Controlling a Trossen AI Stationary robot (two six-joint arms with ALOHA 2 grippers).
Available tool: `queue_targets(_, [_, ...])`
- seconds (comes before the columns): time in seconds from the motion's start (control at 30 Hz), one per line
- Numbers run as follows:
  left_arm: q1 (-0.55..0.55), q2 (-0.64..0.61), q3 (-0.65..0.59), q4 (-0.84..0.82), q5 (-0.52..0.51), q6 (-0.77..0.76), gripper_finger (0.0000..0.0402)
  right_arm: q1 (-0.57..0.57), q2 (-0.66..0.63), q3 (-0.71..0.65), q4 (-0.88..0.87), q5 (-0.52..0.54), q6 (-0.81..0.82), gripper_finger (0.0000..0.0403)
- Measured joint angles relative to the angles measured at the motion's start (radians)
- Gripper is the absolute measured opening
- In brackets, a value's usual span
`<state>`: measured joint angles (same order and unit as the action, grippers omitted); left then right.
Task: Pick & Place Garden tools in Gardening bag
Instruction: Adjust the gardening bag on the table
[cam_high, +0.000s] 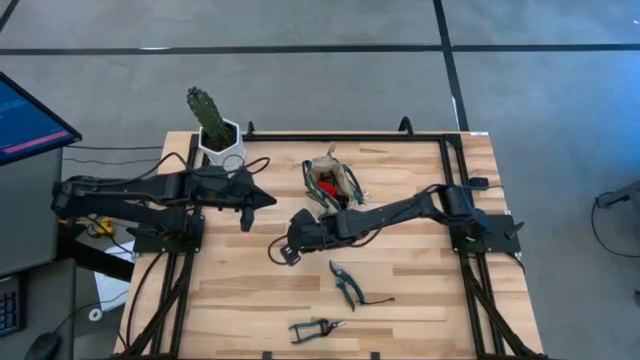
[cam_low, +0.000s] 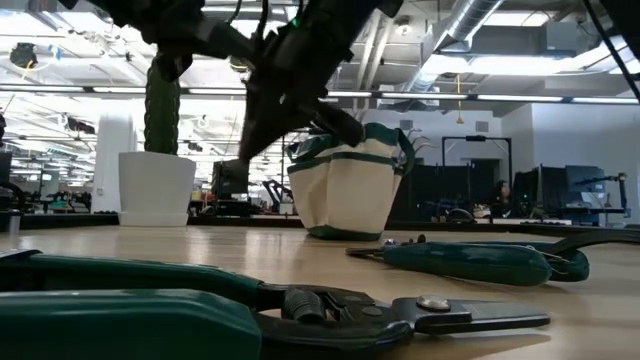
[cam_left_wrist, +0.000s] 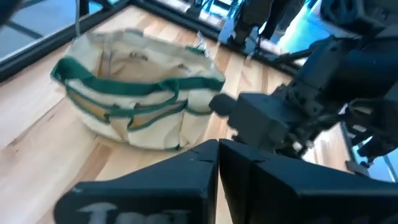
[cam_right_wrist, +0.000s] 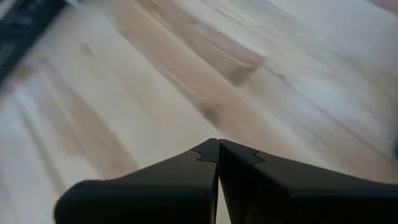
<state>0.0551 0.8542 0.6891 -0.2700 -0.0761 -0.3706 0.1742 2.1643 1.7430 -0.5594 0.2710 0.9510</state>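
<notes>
**Two shears on the surface, both claws pressed together and empty**

The bag (cam_high: 332, 180) stands toward the far middle of the wooden surface (cam_high: 400, 300), mouth up. Red and dark items show inside its opening in the high view; what they are cannot be told. The left wrist view shows its beige cloth and green trim, upright.

Two pairs of green-handled shears lie on the near part of the surface, well apart from the bag. One pair (cam_high: 346, 283) lies near the middle; the second pair (cam_high: 314, 328) lies closer to the near edge.

The right claw (cam_high: 285, 250) is above bare wood, between the bag and the nearer shears, its fingers pressed together with nothing between them. The left claw (cam_high: 268, 199) points toward the bag from the left, fingers likewise pressed together and empty.

A cactus in a white pot (cam_high: 217, 138) stands at the far left corner, just behind the left arm.
</notes>
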Motion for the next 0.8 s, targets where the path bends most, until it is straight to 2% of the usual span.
queue_targets(0.5, [0.0,-0.001,-0.001,-0.003,-0.005,-0.006,0.0001,-0.052,0.001,-0.004,-0.242,-0.001,-0.017,0.0])
queue_targets(0.8, [0.0,0.0,-0.001,-0.001,-0.006,-0.01,0.0001,-0.053,-0.001,-0.115,-0.282,-0.018,-0.02,0.0])
